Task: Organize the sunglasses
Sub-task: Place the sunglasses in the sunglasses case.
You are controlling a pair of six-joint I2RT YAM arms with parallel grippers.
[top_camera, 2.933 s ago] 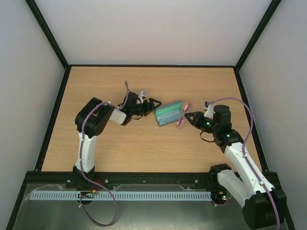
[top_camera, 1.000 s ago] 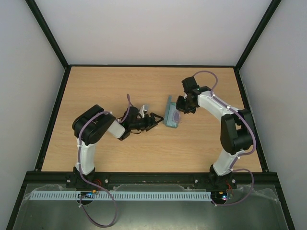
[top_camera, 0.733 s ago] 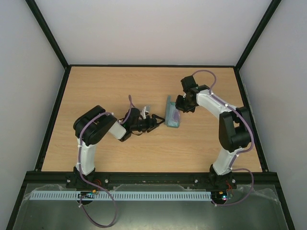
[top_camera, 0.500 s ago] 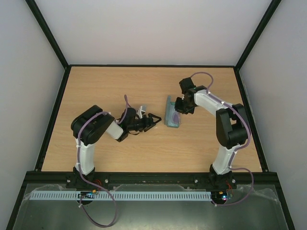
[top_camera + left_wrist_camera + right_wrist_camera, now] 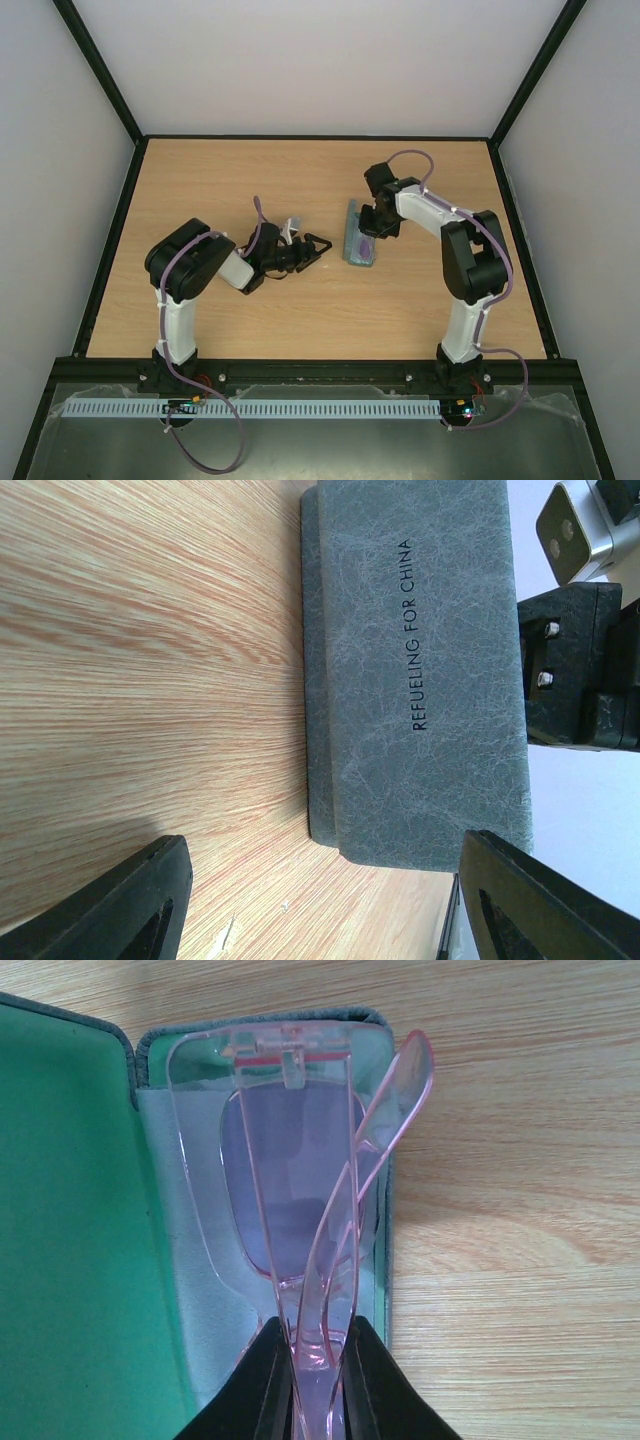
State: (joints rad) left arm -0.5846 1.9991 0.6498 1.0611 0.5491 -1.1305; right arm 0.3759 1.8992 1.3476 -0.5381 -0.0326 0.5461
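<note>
Right gripper (image 5: 315, 1360): we note its two dark fingers (image 5: 265, 1380) pressed together on the near end of the sunglasses (image 5: 290, 1160), pinching the thin pink frame and arms between them. The sunglasses run away from the fingers, and the pinkish lens lies over a pale blue cloth (image 5: 180, 1260) in the open case (image 5: 60, 1210). One slender arm bows out to the right, its tip past the case's edge and over the bare wood of the table (image 5: 520, 1160). We cannot tell whether the frame rests on the cloth or hangs just above it. The green-lined lid stands open on the left of that view.

From above, the right arm reaches across and bends back, so that its gripper (image 5: 368, 225) sits at the right side of the case (image 5: 358, 240), near mid-table.

Left gripper (image 5: 320, 895): jaws wide apart and gripping nothing, with one finger (image 5: 120, 905) low left and the other low right in its own camera. Ahead of them we see the grey outside of the case (image 5: 420, 670), printed "REFUELING FOR CHINA". Black parts of the right arm (image 5: 570, 670) show beyond it. From above, this gripper (image 5: 318, 245) lies low over the table (image 5: 250, 180), pointing at the case from just beside its left side and not touching it.
</note>
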